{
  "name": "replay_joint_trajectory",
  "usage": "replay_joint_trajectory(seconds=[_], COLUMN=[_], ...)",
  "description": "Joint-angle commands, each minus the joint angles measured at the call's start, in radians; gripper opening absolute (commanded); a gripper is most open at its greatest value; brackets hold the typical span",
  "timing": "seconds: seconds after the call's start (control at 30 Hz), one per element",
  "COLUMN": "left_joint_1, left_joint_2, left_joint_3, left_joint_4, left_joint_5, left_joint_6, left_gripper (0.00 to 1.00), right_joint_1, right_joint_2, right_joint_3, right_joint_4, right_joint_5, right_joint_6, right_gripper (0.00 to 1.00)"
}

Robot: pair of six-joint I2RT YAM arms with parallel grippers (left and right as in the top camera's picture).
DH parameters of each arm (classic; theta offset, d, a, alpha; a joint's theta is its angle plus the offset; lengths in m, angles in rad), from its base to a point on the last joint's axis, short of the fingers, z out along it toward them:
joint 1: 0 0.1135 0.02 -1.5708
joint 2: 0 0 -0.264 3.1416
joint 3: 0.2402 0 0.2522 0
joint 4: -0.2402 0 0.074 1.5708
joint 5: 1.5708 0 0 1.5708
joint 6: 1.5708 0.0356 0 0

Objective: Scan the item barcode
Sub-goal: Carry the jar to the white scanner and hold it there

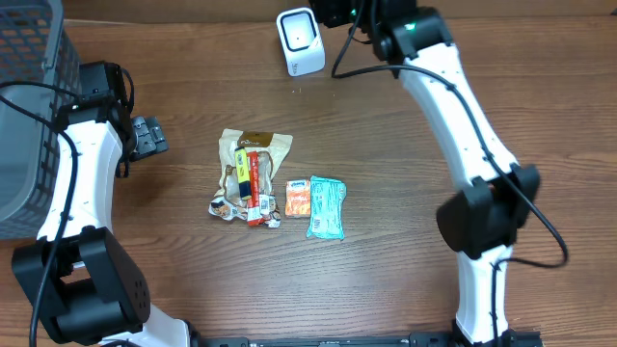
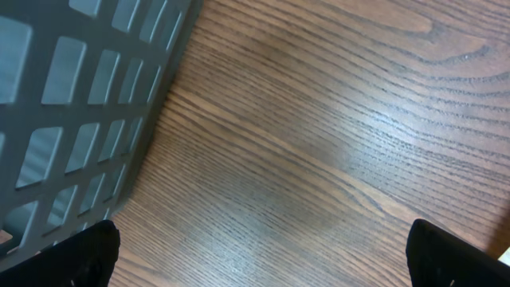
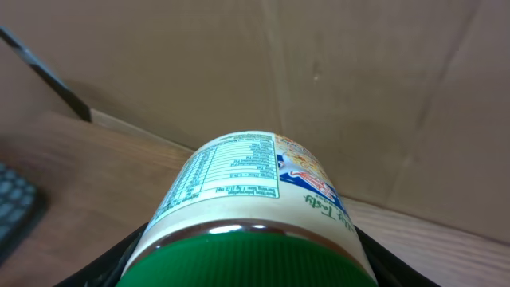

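My right gripper [image 3: 251, 259] is shut on a jar [image 3: 255, 187] with a green ribbed lid [image 3: 247, 259] and a cream label printed with a nutrition table. The jar lies on its side between the black fingers [image 3: 111, 267], its lid towards the camera and its base towards a brown cardboard wall. In the overhead view this gripper [image 1: 335, 12] is at the table's far edge, just right of the white barcode scanner [image 1: 301, 40]; the jar itself is hidden there. My left gripper [image 1: 149, 135] is open and holds nothing, low over bare wood [image 2: 259, 255] beside the basket.
A grey mesh basket [image 1: 29, 116] stands at the left edge, close to my left arm. Mid-table lies a heap of snack packs [image 1: 253, 173], with an orange packet [image 1: 298, 198] and a teal packet [image 1: 326, 207] to its right.
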Motion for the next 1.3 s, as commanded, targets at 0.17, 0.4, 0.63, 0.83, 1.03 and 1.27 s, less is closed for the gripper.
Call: replay_joint_trajectory(seconds=[0.17,0.4,0.63,0.83,1.03,1.27], left_joint_1=[-0.006,-0.006,-0.007,-0.006,-0.006,-0.006], left_joint_2=[-0.015,-0.015,-0.015,-0.015,-0.015,-0.015], left_joint_3=[0.016,0.016,0.016,0.016,0.016,0.016], left_joint_4=[0.001,0.001,0.001,0.001,0.001,0.001], left_joint_5=[-0.01,-0.01,-0.01,-0.01,-0.01,-0.01], left_joint_6=[0.004,0.004,0.004,0.004,0.004,0.004], left_gripper=[1.0,1.0,1.0,1.0,1.0,1.0], right_joint_1=[-0.002,-0.001,-0.001,-0.001,0.002,0.004], right_joint_2=[0.165,0.273,0.352,0.4,0.401,0.412], right_joint_3=[0.007,0.006,0.006,0.006,0.006,0.002], right_joint_4=[0.249,0.46,0.602,0.639,0.634,0.616], right_joint_5=[0.003,0.006,0.021,0.04,0.055,0.058], right_joint_6=[0.001,0.01,0.158,0.163,0.162,0.163], right_gripper=[0.04,0.04,0.04,0.04,0.04,0.04])
